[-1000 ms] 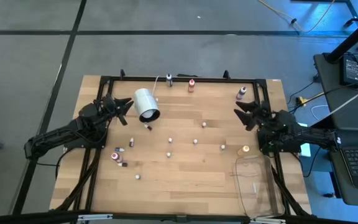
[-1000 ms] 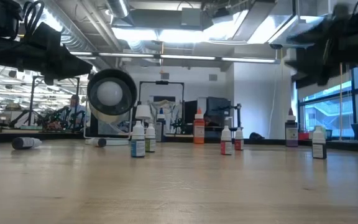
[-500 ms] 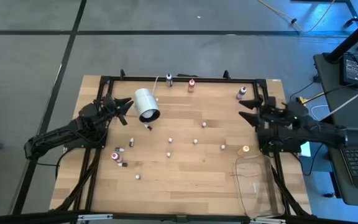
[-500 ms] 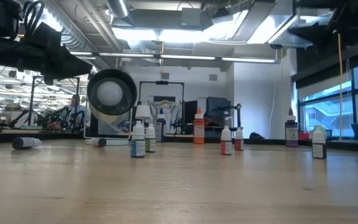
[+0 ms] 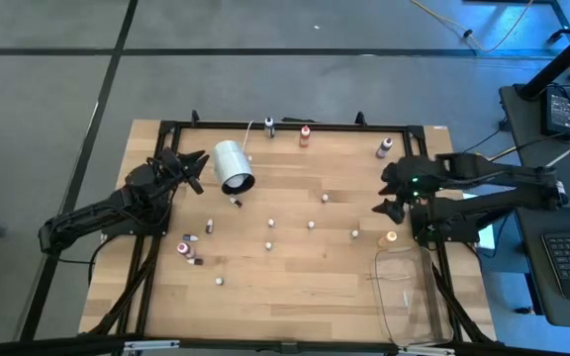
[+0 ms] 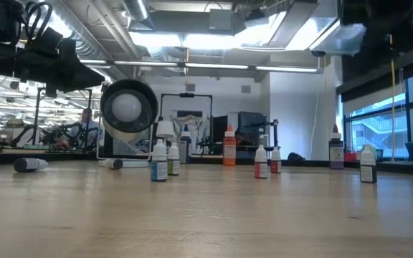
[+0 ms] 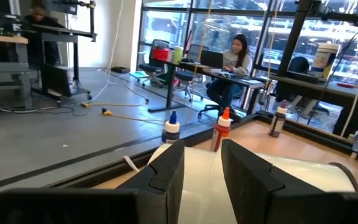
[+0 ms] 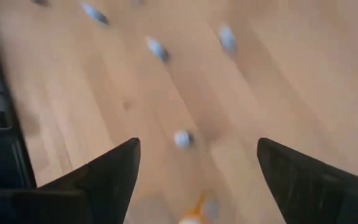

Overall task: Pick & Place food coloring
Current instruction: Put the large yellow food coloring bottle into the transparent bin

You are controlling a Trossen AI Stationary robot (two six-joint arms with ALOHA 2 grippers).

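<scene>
Several tiny food coloring bottles stand scattered on the wooden table: an orange-red one and a dark one at the far edge, an orange one near the right, and white-capped ones in the middle. Some lie on their sides at the left. My right gripper hangs open high above the table's right part, over a white-capped bottle and the orange bottle. My left gripper is open and empty beside the white cylinder.
The large white cylinder lies on its side at the far left, its open end toward the near edge; the low view shows that end. A clear plastic container sits at the near right corner. A black frame borders the table. People sit in the room beyond.
My right gripper has come down a little and has tipped so that its fingers point down at the table. It stays open. The bottles have not moved.
</scene>
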